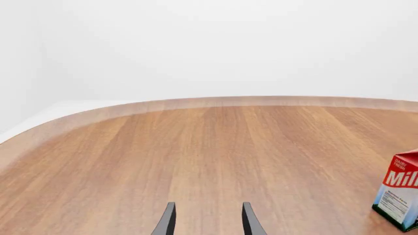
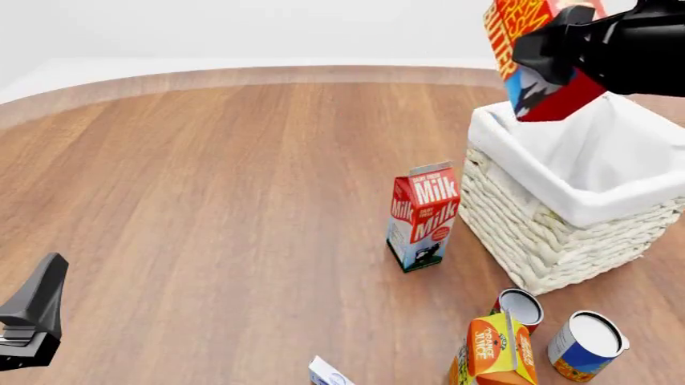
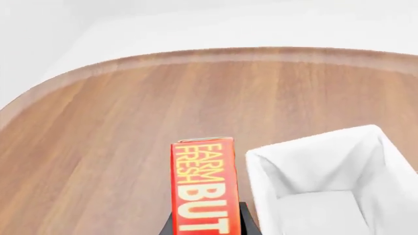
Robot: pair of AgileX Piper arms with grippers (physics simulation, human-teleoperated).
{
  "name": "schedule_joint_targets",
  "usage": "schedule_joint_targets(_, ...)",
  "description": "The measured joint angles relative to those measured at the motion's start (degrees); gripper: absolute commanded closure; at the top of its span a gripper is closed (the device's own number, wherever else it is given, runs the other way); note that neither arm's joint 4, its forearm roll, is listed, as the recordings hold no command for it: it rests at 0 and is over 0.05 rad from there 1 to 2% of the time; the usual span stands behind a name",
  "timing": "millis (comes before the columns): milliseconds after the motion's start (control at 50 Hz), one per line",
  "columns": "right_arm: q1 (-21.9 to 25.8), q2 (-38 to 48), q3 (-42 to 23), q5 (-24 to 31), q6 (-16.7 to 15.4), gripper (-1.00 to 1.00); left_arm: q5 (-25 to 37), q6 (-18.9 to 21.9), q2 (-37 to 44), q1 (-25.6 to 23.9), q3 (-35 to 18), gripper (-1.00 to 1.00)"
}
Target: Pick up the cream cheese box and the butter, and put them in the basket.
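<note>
Front view — butter (image 2: 527, 48) above basket (image 2: 557, 233) — held aloft.

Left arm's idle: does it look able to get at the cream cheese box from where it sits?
Probably yes. The left gripper is open and empty, low at the near left, and only bare table lies between it and the cream cheese box, which is barely in frame at the near edge.

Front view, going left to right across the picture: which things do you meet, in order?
Left gripper → small white-and-blue cream cheese box at the bottom edge → red-and-white gabled milk carton → orange-yellow juice carton → blue-and-white tin can.
</note>
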Motion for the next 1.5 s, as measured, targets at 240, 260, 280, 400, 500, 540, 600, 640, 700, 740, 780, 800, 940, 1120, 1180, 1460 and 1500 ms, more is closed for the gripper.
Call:
schedule_joint_targets(240,-3.3,-0.6,0.3,-0.2,6.4,1.00,0.0,0.0,0.0,0.0,0.0,-1.00)
schedule_joint_targets(260,-3.5,-0.7,0.4,-0.3,7.0,1.00,0.0,0.0,0.0,0.0,0.0,-1.00)
schedule_joint_targets(280,-3.7,-0.8,0.4,-0.3,7.5,1.00,0.0,0.0,0.0,0.0,0.0,-1.00)
schedule_joint_targets(400,-5.0,-1.2,1.2,-0.8,10.3,1.00,0.0,0.0,0.0,0.0,0.0,-1.00)
schedule_joint_targets(500,-6.1,-1.2,2.0,-1.3,11.6,1.00,0.0,0.0,0.0,0.0,0.0,-1.00)
schedule_joint_targets(540,-6.8,-1.1,2.3,-1.4,11.9,1.00,0.0,0.0,0.0,0.0,0.0,-1.00)
schedule_joint_targets(600,-7.9,-0.7,2.6,-1.5,12.2,1.00,0.0,0.0,0.0,0.0,0.0,-1.00)
schedule_joint_targets(640,-8.6,-0.5,2.7,-1.3,12.2,1.00,0.0,0.0,0.0,0.0,0.0,-1.00)
schedule_joint_targets(700,-9.9,-0.2,2.7,-0.8,12.1,1.00,0.0,0.0,0.0,0.0,0.0,-1.00)
schedule_joint_targets(740,-10.7,0.1,2.7,-0.5,12.1,1.00,0.0,0.0,0.0,0.0,0.0,-1.00)
schedule_joint_targets(780,-11.4,0.2,2.7,-0.3,12.2,1.00,0.0,0.0,0.0,0.0,0.0,-1.00)
schedule_joint_targets(800,-11.7,0.3,2.7,-0.2,12.3,1.00,0.0,0.0,0.0,0.0,0.0,-1.00)
schedule_joint_targets(940,-13.6,0.9,2.9,0.2,13.0,1.00,0.0,0.0,0.0,0.0,0.0,-1.00)
schedule_joint_targets(1120,-14.4,0.8,4.0,0.3,14.3,1.00,0.0,0.0,0.0,0.0,0.0,-1.00)
schedule_joint_targets(1180,-14.5,0.7,4.6,0.2,14.8,1.00,0.0,0.0,0.0,0.0,0.0,-1.00)
schedule_joint_targets(1460,-15.4,1.3,5.8,-1.1,15.1,1.00,0.0,0.0,0.0,0.0,0.0,-1.00)
schedule_joint_targets(1500,-15.6,1.7,5.7,-1.2,14.8,1.00,0.0,0.0,0.0,0.0,0.0,-1.00)
